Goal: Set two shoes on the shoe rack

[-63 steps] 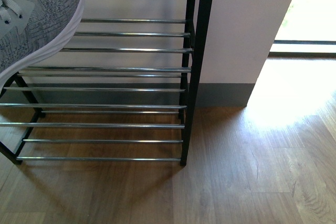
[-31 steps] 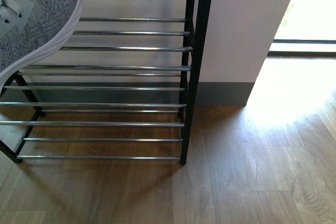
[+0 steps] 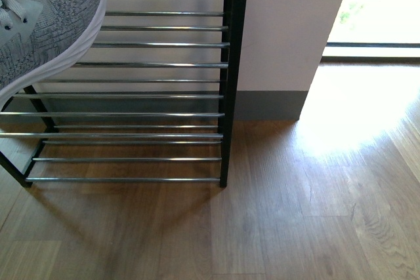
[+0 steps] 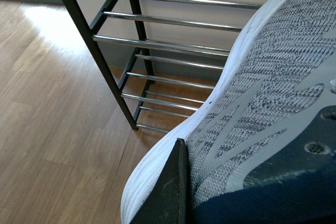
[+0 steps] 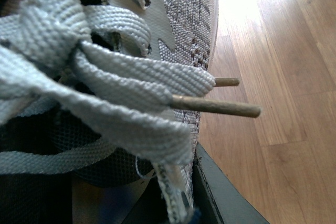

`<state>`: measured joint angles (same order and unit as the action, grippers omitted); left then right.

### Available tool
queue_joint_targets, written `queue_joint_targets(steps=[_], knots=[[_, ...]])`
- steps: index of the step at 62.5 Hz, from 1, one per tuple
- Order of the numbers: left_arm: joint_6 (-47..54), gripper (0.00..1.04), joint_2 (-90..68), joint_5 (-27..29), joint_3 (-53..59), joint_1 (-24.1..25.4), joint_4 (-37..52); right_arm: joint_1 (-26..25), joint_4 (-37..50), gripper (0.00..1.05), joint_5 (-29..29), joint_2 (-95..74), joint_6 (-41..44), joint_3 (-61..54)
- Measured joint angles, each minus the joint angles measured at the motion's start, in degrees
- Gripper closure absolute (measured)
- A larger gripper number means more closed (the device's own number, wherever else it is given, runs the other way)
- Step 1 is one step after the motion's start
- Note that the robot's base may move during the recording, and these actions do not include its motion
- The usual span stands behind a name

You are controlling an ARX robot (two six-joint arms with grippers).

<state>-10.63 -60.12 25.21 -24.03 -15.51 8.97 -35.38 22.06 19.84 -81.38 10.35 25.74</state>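
Note:
A grey knit sneaker (image 3: pixel 46 24) with a white sole hangs at the top left of the front view, its toe over the upper rods of the shoe rack (image 3: pixel 131 96). No gripper shows in that view. In the left wrist view a sneaker (image 4: pixel 262 103) fills the right half of the frame, pointing at the shoe rack (image 4: pixel 157 45). My left gripper (image 4: pixel 195 190) is shut on its side near the heel, one black finger (image 4: pixel 170 192) outside. In the right wrist view the other sneaker (image 5: pixel 184 14) and its grey laces (image 5: pixel 105 82) sit very close. My right gripper (image 5: pixel 178 198) is shut on its collar, one finger (image 5: pixel 220 200) outside.
The rack's black right post (image 3: pixel 233 63) stands against a white wall (image 3: pixel 282 24) with a grey skirting board (image 3: pixel 269 104). Right of the wall is a bright glass door (image 3: pixel 380 4). Wooden floor (image 3: pixel 295 214) spreads in front of the rack.
In the front view the rack and wall have slid a little left and upward. The sneaker keeps its place in the top left corner.

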Motion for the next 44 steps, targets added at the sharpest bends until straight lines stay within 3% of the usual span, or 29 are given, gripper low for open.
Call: queue_joint_targets(steps=[44], knots=[[0.0, 1.03, 0.0, 0.2, 0.0, 0.0, 0.0, 0.1, 0.0, 1.02, 0.3, 0.0, 0.0, 0.0]])
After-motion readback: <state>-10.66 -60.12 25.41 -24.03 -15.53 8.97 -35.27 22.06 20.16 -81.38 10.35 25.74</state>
